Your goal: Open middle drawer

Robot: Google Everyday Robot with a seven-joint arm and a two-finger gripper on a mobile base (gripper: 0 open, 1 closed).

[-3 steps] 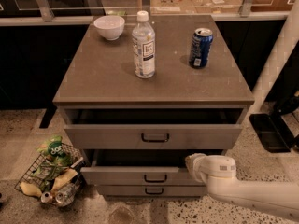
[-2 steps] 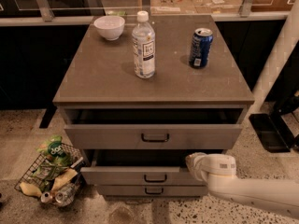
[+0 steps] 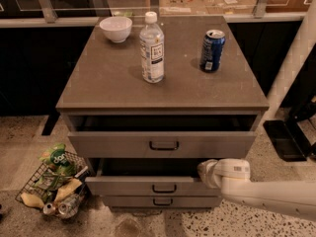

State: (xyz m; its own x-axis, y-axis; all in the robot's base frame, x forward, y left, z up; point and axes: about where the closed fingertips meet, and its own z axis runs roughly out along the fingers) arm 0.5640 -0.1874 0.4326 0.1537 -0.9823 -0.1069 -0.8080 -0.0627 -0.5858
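Observation:
The middle drawer (image 3: 133,185) is a shallow grey front with a small black loop handle (image 3: 164,188). It stands pulled out a little, ahead of the lowest drawer (image 3: 163,201), with a dark gap behind it. My gripper (image 3: 223,173) is the white end of the arm that comes in from the lower right. It sits at the right end of the middle drawer's front, level with its top edge. The taller top drawer (image 3: 163,144) above is also partly out.
On the cabinet top (image 3: 108,78) stand a white bowl (image 3: 116,28), a clear bottle (image 3: 151,48) and a blue can (image 3: 213,51). A wire basket (image 3: 54,186) of rubbish sits on the floor at the left. A white post (image 3: 296,58) rises at the right.

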